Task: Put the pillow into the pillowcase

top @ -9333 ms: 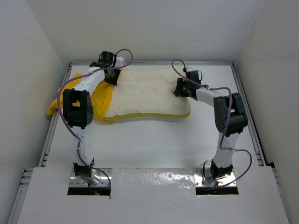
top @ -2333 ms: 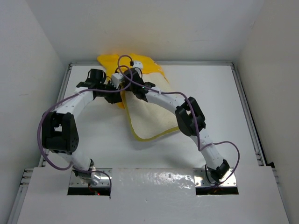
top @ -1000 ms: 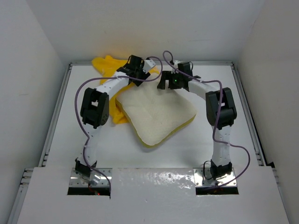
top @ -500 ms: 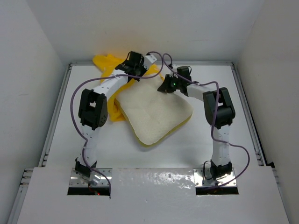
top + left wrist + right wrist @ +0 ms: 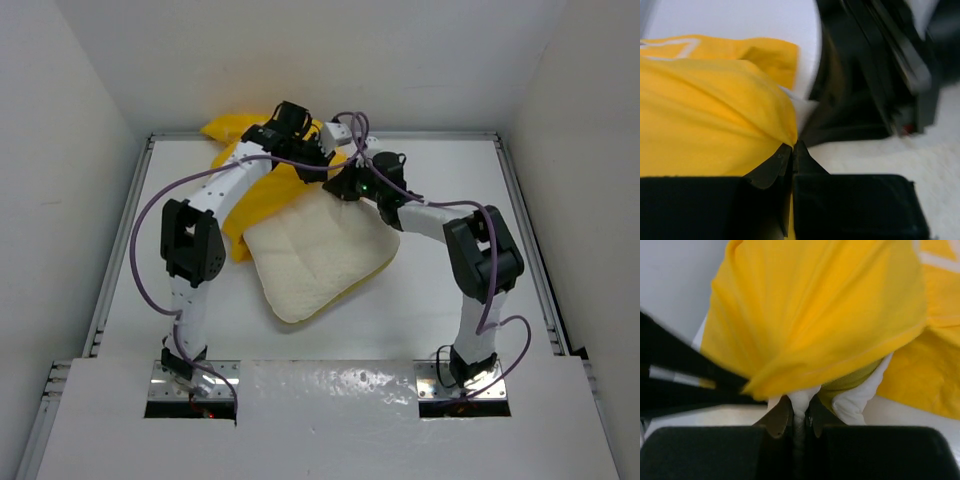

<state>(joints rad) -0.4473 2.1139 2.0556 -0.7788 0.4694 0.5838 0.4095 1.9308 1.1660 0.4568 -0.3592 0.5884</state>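
Left claw just clamped pillowcase hem; right claw pinched too, prob. on pillow far corner. Pillowcase bunched beyond pillow, covering only that corner; insertion barely begun.

White table boxed by white walls; metal rails line its sides

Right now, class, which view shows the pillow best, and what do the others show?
The top external view: most of the pillow shows, its far end under the pillowcase. The left wrist view catches mostly the pillowcase, with a blurred white patch of pillow; the right wrist view, a white bit pinched in the right claw.
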